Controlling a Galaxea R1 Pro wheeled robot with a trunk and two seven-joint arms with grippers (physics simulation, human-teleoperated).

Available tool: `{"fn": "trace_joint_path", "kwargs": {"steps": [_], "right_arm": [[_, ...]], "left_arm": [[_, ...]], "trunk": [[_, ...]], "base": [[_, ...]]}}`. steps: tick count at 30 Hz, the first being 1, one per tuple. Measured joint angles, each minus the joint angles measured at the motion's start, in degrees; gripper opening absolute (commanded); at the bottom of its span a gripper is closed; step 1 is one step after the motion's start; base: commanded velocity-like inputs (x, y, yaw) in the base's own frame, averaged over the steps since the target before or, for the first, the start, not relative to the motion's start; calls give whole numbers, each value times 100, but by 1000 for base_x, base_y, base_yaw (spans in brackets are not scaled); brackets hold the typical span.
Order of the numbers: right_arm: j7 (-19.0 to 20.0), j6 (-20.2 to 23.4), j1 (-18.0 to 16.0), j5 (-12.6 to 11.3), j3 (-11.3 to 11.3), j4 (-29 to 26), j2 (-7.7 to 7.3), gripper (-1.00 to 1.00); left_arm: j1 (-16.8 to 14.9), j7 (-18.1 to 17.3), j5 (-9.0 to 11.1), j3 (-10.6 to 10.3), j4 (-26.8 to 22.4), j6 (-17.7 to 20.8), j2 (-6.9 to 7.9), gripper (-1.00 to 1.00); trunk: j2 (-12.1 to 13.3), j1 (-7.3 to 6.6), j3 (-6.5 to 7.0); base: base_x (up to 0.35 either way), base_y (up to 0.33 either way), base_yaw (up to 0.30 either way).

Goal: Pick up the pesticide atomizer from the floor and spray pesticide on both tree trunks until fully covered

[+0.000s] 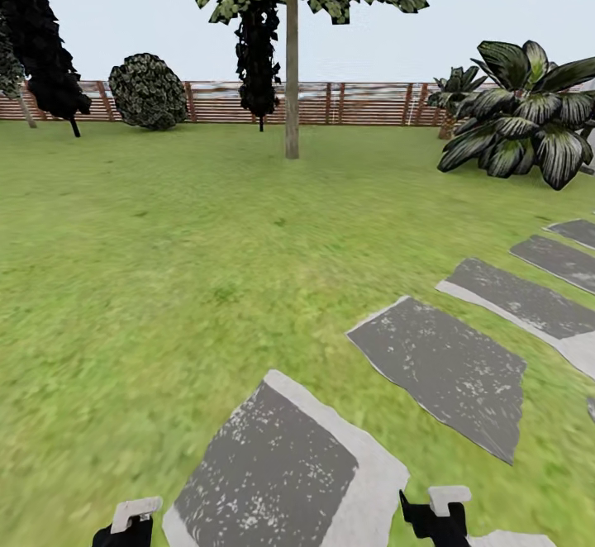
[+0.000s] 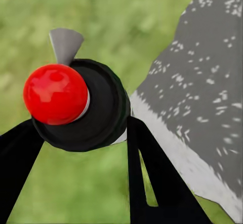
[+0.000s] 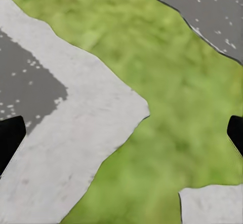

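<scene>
Pesticide atomizer (image 2: pixel 76 105), dark body with a red top (image 2: pixel 54 93) and grey nozzle, clamped between the black fingers (image 2: pixel 152 183) of the left gripper (image 2: pixel 83 148), seen end-on above grass and a stepping stone (image 2: pixel 202 92). The pickup is judged complete. Right gripper (image 3: pixel 121 133): fingers spread wide at the frame edges, nothing between them, over pale paving and grass. In the head view both grippers sit at the lower edge, left (image 1: pixel 128 526) and right (image 1: pixel 438 514), on either side of a grey paving slab (image 1: pixel 273 464). One tree trunk (image 1: pixel 292 76) stands well ahead across the lawn (image 1: pixel 165 266), before the slatted fence (image 1: pixel 364 102); a round bush (image 1: pixel 149 91) and a broad-leaved plant (image 1: pixel 521 117) flank it. No spraying is evident; both trunks are judged still to be covered.
</scene>
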Motion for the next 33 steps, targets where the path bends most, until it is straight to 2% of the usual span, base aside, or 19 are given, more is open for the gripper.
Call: {"fn": "trace_joint_path", "kwargs": {"steps": [33], "right_arm": [[-1,0,0,0,-2,6,-13,100]], "left_arm": [[0,0,0,0,0,0,5,-100]], "trunk": [[0,0,0]], "base": [[339,0,0]]}}
